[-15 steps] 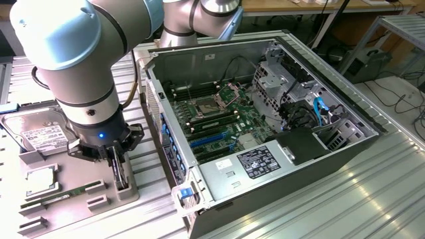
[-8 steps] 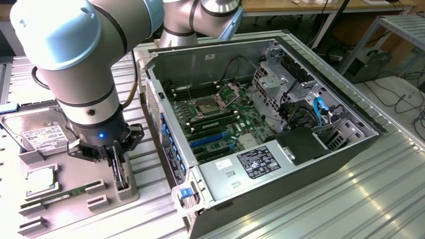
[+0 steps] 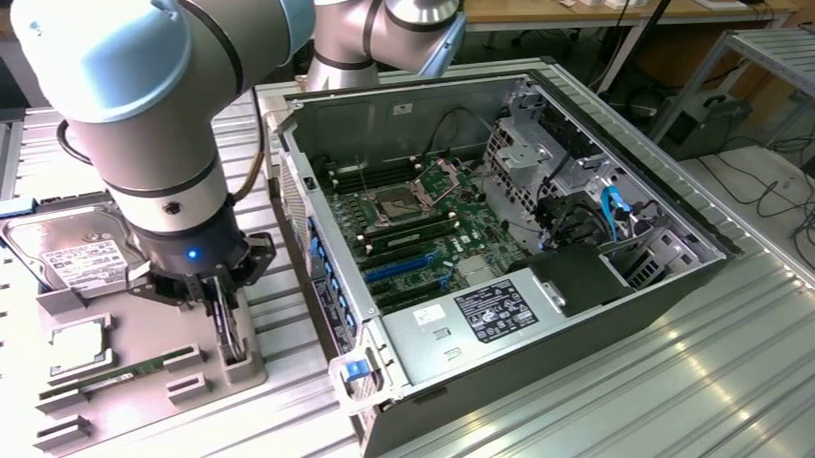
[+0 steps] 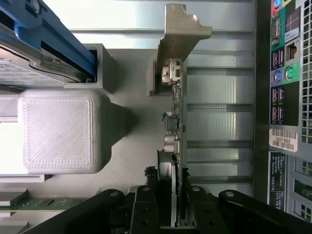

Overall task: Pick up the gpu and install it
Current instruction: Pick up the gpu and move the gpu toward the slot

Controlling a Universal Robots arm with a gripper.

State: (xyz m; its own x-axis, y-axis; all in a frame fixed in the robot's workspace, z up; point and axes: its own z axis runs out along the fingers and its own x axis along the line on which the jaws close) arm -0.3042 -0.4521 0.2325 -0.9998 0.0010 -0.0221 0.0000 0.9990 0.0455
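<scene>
The gpu (image 3: 231,336) stands on edge in a slot of the grey holder tray (image 3: 153,329), on the exterior view's left, beside the open computer case (image 3: 510,239). My gripper (image 3: 219,307) reaches down over it from above. In the wrist view the gpu (image 4: 174,122) shows edge-on, with its silver metal bracket (image 4: 179,34) at the far end. The gripper (image 4: 171,202) is shut on the gpu, with black fingers (image 4: 145,207) pressed against both sides of the card's near end. The fan face is hidden.
On the tray lie a hard drive (image 3: 74,253), a square processor (image 3: 76,348) and a green memory stick (image 3: 121,374). The case's motherboard (image 3: 407,224) has blue card slots (image 3: 401,267). The case's rear ports (image 4: 287,73) are well off to the card's right in the wrist view.
</scene>
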